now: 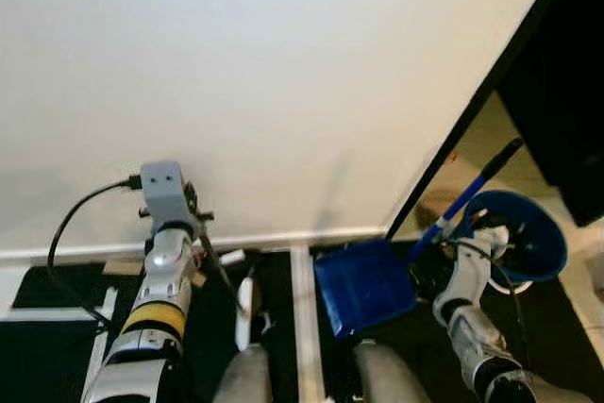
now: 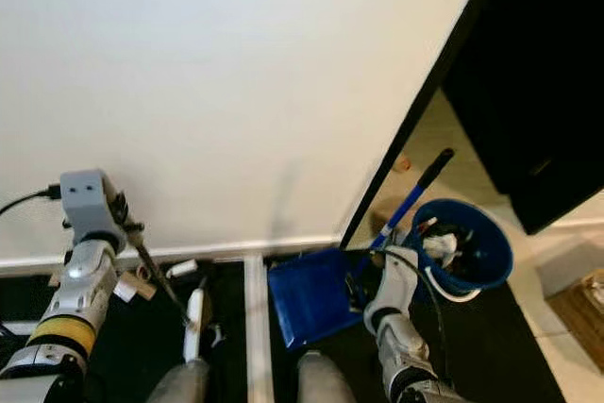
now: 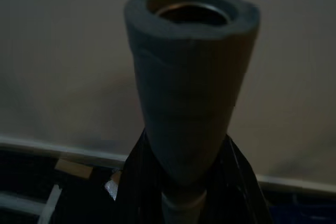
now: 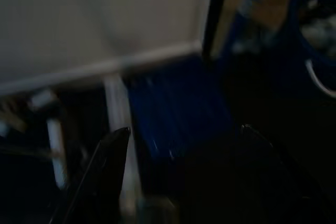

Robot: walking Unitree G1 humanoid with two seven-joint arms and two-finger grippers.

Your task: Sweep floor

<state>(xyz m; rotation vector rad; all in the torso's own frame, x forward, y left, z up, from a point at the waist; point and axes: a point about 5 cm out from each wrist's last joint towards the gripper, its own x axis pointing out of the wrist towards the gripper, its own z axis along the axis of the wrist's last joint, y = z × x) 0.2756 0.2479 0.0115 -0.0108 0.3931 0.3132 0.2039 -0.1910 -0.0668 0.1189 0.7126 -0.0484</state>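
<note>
Left eye view looked down a plain white wall [image 1: 283,73] to a white baseboard [image 1: 283,238] and a dark floor [image 1: 543,313] crossed by a white strip [image 1: 304,318].

Left arm was raised at the left edge of the floor, close to the wall. Left gripper [image 3: 184,182] was clamped on a grey foam-sleeved broom handle [image 3: 189,82] — left wrist view had the black fingers [image 3: 134,182] closed round the sleeve, open tube end showing at the tip. A thin dark rod [image 2: 165,285] ran down from that arm toward a white elongated piece [image 2: 194,313] lying on the floor just beside the white strip. What that piece was, I couldn't tell.

A flat blue plastic dustpan [image 1: 363,285] sat on the floor just right of the strip, its far edge near the baseboard. Its blue-and-black stick handle [image 1: 472,191] angled up and away along the black door frame [image 1: 472,110].

Right gripper [image 4: 181,156] hovered over the dustpan's near-right edge, fingers spread apart, nothing between them — right wrist view was dark and blurred, but both black fingers [image 4: 105,166] showed with a wide gap.

A round blue bucket [image 2: 495,233] with pale crumpled scraps inside sat just past the right arm, near the doorway. Small tan and white scraps [image 2: 132,282] lay by the baseboard in the left corner.
</note>
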